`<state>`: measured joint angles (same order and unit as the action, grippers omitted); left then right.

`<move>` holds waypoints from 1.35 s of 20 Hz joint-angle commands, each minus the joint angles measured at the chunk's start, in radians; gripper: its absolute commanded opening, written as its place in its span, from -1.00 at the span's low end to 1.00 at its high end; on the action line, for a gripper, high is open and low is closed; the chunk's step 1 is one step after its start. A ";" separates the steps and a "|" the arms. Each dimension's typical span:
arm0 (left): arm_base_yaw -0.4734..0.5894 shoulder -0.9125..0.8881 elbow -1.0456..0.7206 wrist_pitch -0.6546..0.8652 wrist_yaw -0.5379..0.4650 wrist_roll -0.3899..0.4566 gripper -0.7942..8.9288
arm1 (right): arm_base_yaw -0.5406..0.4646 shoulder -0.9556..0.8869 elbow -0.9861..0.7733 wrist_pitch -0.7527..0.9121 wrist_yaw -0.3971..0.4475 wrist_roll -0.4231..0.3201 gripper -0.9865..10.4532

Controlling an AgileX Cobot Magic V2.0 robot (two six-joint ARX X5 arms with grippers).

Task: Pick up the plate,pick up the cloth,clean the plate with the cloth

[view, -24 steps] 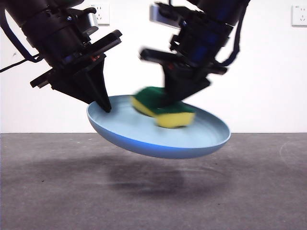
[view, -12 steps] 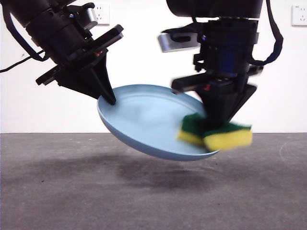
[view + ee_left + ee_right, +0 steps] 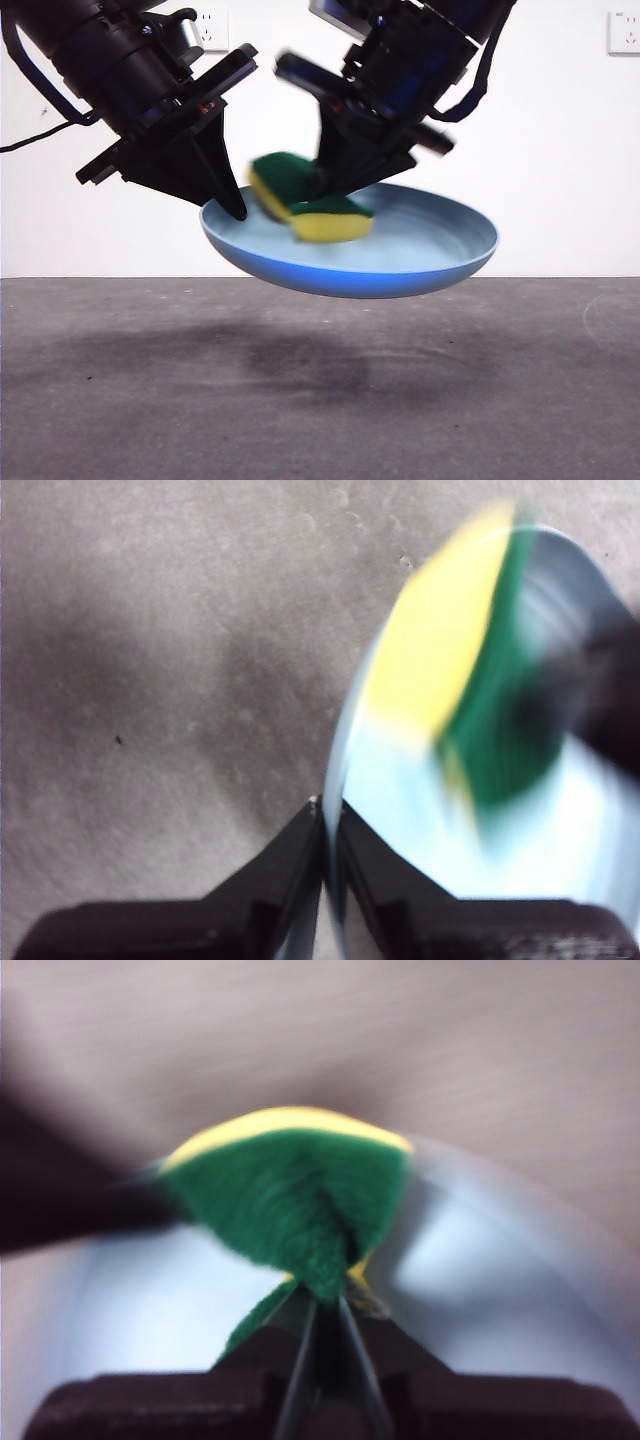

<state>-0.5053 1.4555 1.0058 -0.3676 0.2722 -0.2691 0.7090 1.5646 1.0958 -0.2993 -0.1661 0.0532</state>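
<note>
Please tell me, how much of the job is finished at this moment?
Both pick-ups look done: the left gripper holds the plate by its rim above the table, and the right gripper pinches the cloth. Wiping is in hand, with the cloth on the plate's inside. How much wiping remains cannot be judged.

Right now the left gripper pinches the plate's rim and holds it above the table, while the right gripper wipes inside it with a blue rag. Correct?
Not quite. The right gripper is clamped on a sponge, yellow foam with a green top, not a blue rag; the right wrist view shows it best. The rest holds: the left gripper pinches the rim of the plate, which hangs above the table.
</note>
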 commanded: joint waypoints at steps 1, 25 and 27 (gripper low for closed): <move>0.009 -0.002 -0.003 0.036 -0.056 0.053 -0.85 | 0.005 0.011 -0.008 -0.121 -0.106 0.026 -0.85; 0.212 0.228 -0.003 0.013 -0.292 0.251 0.07 | 0.004 -0.557 -0.008 -0.365 0.451 0.027 -0.85; 0.212 0.225 -0.003 0.009 -0.292 0.244 0.08 | 0.004 -0.532 -0.008 -0.328 0.513 0.028 -0.85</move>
<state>-0.2943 1.6745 1.0077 -0.3599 -0.0231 -0.0299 0.7120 1.0252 1.0927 -0.6388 0.3386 0.0715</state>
